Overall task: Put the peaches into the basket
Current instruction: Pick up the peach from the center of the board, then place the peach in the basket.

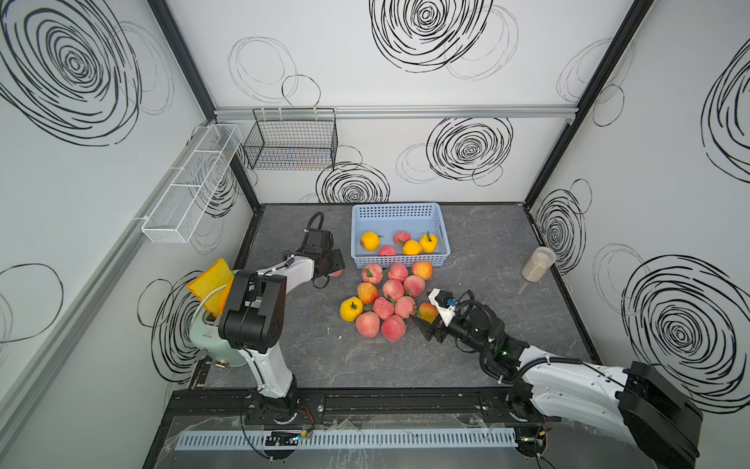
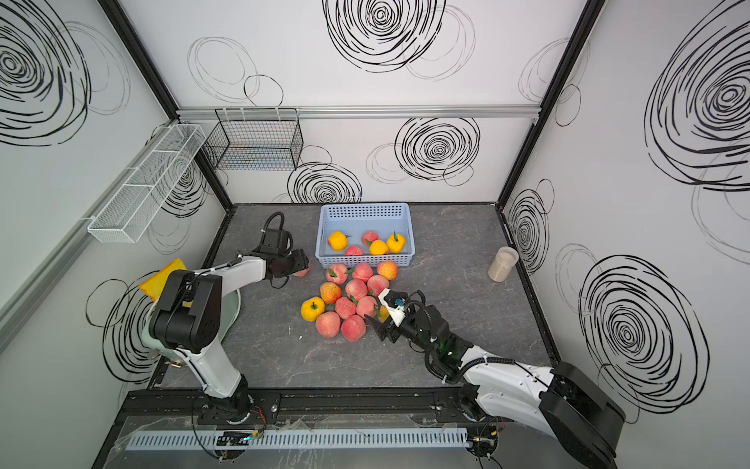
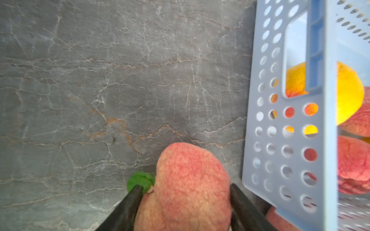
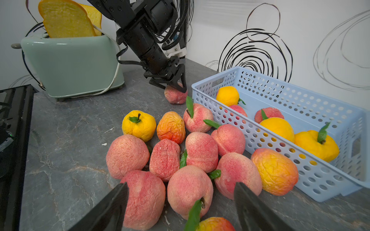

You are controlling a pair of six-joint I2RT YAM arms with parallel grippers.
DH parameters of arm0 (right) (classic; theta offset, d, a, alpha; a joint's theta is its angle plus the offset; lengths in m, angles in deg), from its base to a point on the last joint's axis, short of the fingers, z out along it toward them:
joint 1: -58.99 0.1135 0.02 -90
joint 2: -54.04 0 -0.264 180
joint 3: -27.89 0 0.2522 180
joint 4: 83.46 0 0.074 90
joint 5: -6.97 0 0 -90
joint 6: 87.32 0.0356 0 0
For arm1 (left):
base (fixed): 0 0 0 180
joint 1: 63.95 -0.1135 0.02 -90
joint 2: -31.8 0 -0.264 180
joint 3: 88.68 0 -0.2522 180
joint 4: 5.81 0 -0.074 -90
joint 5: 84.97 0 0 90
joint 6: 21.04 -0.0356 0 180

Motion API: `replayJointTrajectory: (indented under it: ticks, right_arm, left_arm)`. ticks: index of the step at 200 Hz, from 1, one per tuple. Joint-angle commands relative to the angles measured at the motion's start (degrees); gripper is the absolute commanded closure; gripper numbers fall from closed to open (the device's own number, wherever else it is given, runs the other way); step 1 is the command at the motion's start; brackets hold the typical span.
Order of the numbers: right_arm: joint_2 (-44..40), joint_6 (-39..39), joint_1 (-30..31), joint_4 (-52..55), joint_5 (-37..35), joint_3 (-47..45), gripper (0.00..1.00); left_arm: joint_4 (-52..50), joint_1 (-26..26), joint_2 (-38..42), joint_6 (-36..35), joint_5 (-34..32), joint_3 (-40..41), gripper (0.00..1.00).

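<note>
The light blue basket (image 1: 399,211) (image 2: 365,211) stands at the back middle of the table with several peaches (image 1: 412,246) inside. In front of it lies a cluster of several more peaches (image 1: 393,289) (image 4: 201,152). One pink peach (image 3: 190,180) (image 4: 176,97) rests on the table by the basket's front left corner. My left gripper (image 3: 185,188) (image 1: 337,270) stands over it with both fingers pressed against its sides. My right gripper (image 4: 180,186) (image 1: 428,314) is open at the cluster's right front edge. A pink peach (image 4: 190,192) and an orange one (image 4: 215,224) lie between its fingers.
A mint green toaster (image 1: 211,337) (image 4: 70,64) holding toast slices stands at the left table edge behind the left arm. A clear jar (image 1: 537,264) stands near the right wall. A black wire basket (image 1: 292,142) and a white mesh rack (image 1: 190,182) hang on the walls.
</note>
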Motion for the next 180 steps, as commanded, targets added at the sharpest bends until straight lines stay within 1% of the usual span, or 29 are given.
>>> replayJointTrajectory:
  ticks: [1,27,48,63,68,87,110,127,148,170,180]
  right_arm:
    - [0.0,-1.2,0.6,-0.4,-1.3,1.4,0.15]
    - [-0.2,-1.2,0.8,-0.5,-2.5,1.4,0.14]
    - [-0.1,-1.1,0.8,-0.5,-4.2,1.4,0.14]
    - [-0.3,-1.0,0.9,-0.6,-4.3,1.3,0.15]
    - [-0.4,-1.0,1.1,-0.7,-4.3,1.3,0.14]
    - [-0.6,-0.9,1.1,-1.2,-4.5,1.1,0.14]
    - [-0.8,-0.9,1.3,-1.3,-5.2,1.1,0.14]
    - [-1.4,-0.9,1.5,-1.4,-5.5,0.8,0.14]
    - [-2.1,-0.8,1.5,-1.7,-6.1,0.4,0.14]
    - [-2.9,-0.8,1.5,-1.7,-6.6,0.1,0.14]
    - [-3.4,-0.7,1.5,-1.7,-6.7,-0.1,0.14]
  left_arm:
    - [0.5,-1.0,4.0,0.0,-0.7,1.0,0.42]
    - [0.0,-0.8,8.4,-0.5,-1.0,2.1,0.42]
    - [-1.3,-0.2,11.8,-1.8,-1.4,1.4,0.42]
    - [-2.5,1.4,13.3,-3.0,-2.2,-0.4,0.43]
    - [-3.0,2.2,13.6,-4.9,-2.6,-1.4,0.43]
    - [-4.8,5.4,13.5,-7.3,-4.6,-5.8,0.43]
    - [-4.6,8.9,11.4,-10.4,-6.2,-11.1,0.43]
    - [-4.1,11.0,8.0,-13.0,-7.4,-15.2,0.43]
    - [-3.3,12.3,2.9,-15.3,-7.6,-20.9,0.44]
    - [-1.3,12.9,-2.3,-17.2,-5.3,-25.4,0.44]
    - [-0.7,13.2,-4.8,-18.0,-5.2,-27.5,0.44]
